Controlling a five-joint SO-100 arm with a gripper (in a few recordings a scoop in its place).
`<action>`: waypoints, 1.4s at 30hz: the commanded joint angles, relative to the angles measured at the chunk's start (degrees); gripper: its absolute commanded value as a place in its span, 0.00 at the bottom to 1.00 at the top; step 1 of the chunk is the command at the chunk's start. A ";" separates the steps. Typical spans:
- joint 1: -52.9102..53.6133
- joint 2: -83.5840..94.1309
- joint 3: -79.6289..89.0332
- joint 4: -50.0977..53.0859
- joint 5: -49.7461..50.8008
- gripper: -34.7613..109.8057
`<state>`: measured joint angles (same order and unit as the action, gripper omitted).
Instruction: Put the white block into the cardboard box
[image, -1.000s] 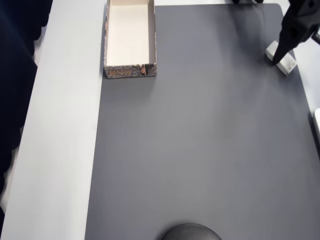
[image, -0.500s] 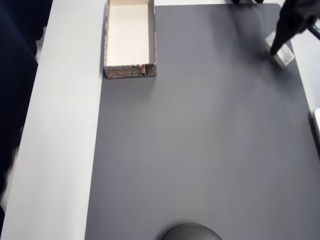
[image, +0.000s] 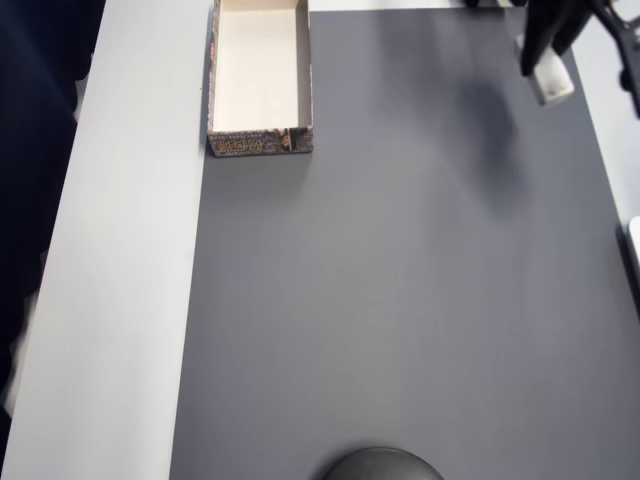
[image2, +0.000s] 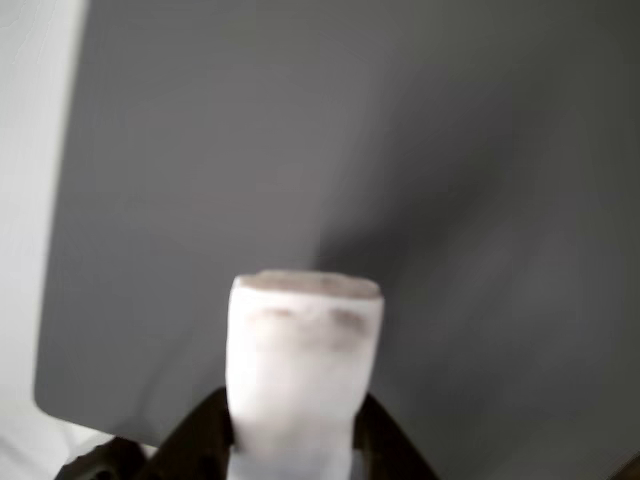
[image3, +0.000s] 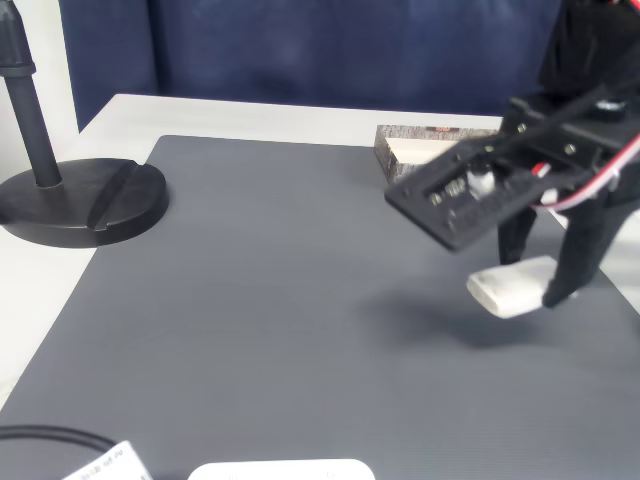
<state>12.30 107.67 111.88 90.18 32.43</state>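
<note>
- The surface was pale grey-white, a strip of it running down the left of the overhead view, and in the fixed view it showed along the far edge in front of a dark blue backdrop.
- A dark grey mat lay on it and took up most of the overhead view, its right edge running near the frame's right side.
- A black round stand base with an upright pole sat at the left of the fixed view, partly on the mat's left edge.
- The cardboard box stood at the top of the overhead view, left of centre, along the mat's left border, its cream inside bare and its printed end wall facing down the frame.
- In the fixed view the cardboard box showed at the far edge, partly behind the arm.
- The claw was at the upper right corner of the overhead view, dark, clamped on the white block.
- In the fixed view the white block hung clear of the mat at the right of the frame, a shadow beneath it, well apart from the box.
- In the wrist view the white block stood at lower centre, blurred, between the dark fingers.
</note>
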 joint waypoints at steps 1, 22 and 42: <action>8.61 3.60 -4.57 0.53 3.96 0.23; 49.75 -13.54 -28.74 -6.33 31.38 0.23; 59.24 -41.57 -57.22 -3.16 39.81 0.23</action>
<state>70.40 67.24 63.19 85.52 70.84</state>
